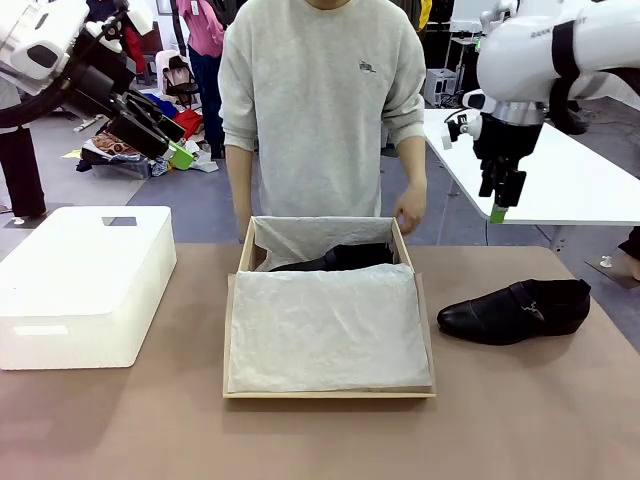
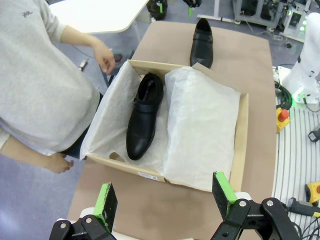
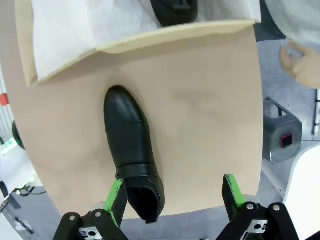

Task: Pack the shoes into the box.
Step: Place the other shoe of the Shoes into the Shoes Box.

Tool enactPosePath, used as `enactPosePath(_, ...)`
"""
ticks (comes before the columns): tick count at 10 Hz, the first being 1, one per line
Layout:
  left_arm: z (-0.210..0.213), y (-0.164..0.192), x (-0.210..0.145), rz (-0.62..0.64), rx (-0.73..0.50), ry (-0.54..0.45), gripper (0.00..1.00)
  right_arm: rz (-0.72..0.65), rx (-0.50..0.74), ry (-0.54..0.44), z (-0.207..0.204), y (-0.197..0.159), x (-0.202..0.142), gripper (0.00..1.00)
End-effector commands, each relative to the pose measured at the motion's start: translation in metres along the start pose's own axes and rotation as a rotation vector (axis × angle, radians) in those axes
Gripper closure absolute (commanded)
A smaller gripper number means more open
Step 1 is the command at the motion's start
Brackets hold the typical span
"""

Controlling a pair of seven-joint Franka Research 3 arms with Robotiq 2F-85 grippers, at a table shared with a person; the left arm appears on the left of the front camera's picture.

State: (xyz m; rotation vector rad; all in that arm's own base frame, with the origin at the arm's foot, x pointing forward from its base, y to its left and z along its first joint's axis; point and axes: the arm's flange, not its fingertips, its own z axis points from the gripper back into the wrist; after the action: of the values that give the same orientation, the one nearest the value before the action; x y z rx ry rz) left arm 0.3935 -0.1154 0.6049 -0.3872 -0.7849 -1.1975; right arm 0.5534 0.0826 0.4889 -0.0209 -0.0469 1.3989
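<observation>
Packing scene at a shared table (image 1: pixel 520 430). The box (image 1: pixel 330 394), a shallow brown cardboard shoebox, lies open at the table's middle, its long side toward the robot; white tissue paper (image 1: pixel 325 330) lines it and covers most of its near part. The first shoe (image 2: pixel 142 120), glossy black with a side strap, lies inside the box along its far wall, resting on the tissue; from the front only its upper edge shows above the paper. The second shoe (image 1: pixel 515 310) lies on the bare table to the right of the box, apart from it, toe pointing toward the box. A white plastic box (image 1: pixel 80 290) stands on the table's left, well apart from the shoebox. The left gripper (image 1: pixel 180 155) hangs high above the table's left side, jaws spread wide and empty. The right gripper (image 1: pixel 498 208) hangs above the table's right side, over the heel end of the second shoe, fingers pointing down, jaws likewise spread and holding nothing. A person (image 1: pixel 320 100) in a grey sweater stands at the far side; one hand (image 1: pixel 408 215) is near the box's far right corner.
</observation>
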Motion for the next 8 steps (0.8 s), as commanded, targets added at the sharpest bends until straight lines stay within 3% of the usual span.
enactPosePath(1,0.0009,0.0009,0.0003,-0.002,-0.009,-0.02,0.0,0.016,-0.021,-0.029,-0.0096,0.0056,-0.0091,0.0)
enactPosePath(8,0.0009,0.0009,0.0003,-0.002,-0.009,-0.02,0.0,-0.013,-0.003,-0.002,-0.0098,0.0003,-0.0081,0.0)
